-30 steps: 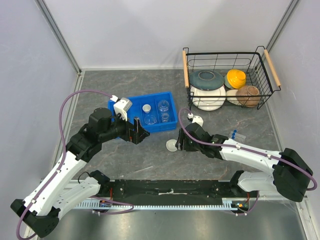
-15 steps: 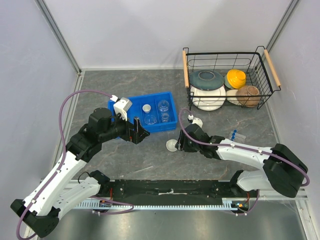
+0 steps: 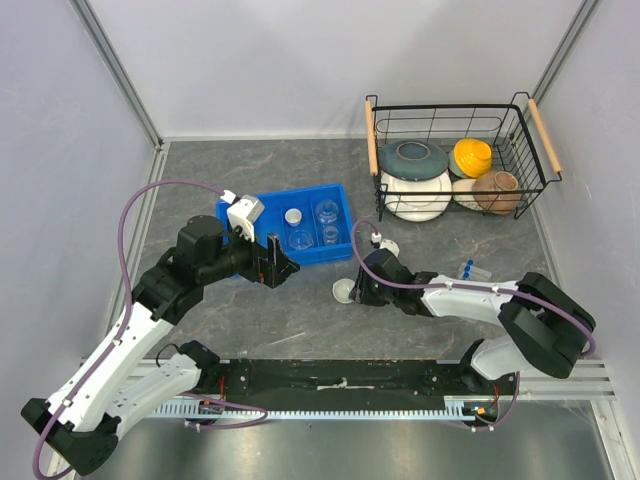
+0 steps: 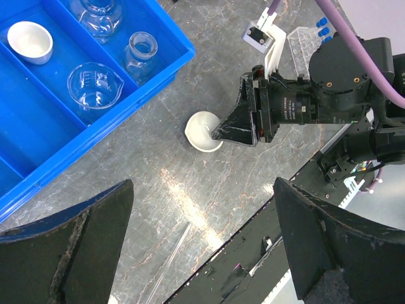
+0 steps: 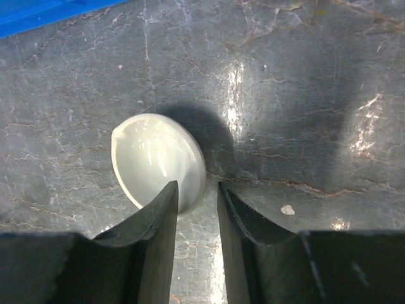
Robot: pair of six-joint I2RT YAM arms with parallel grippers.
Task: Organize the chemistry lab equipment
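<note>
The white round dish (image 3: pixel 343 290) (image 4: pixel 204 131) (image 5: pixel 158 161) lies on the grey table in front of the blue tray (image 3: pixel 262 215). My right gripper (image 3: pixel 354 289) (image 5: pixel 197 188) straddles its near rim, one finger over the bowl and the other just outside, with a narrow gap still showing. My left gripper (image 3: pixel 285 266) (image 4: pixel 202 209) hangs wide open and empty beside the tray. In the tray sit clear glass beakers (image 3: pixel 299 239) (image 4: pixel 95 82) and a tiny white cup (image 3: pixel 293 215) (image 4: pixel 30 41). A clear rack with blue-capped tubes (image 3: pixel 468 270) (image 4: pixel 310 41) lies just behind the right arm.
A black wire basket (image 3: pixel 450 108) with wooden handles stands at the back right, holding large ceramic bowls. A thin clear rod (image 4: pixel 168 250) lies on the table near the black front rail (image 3: pixel 330 375). Grey walls enclose the table.
The right gripper's jaws have narrowed around the dish's rim, and the right arm has stretched slightly further left. The left arm has not moved.
</note>
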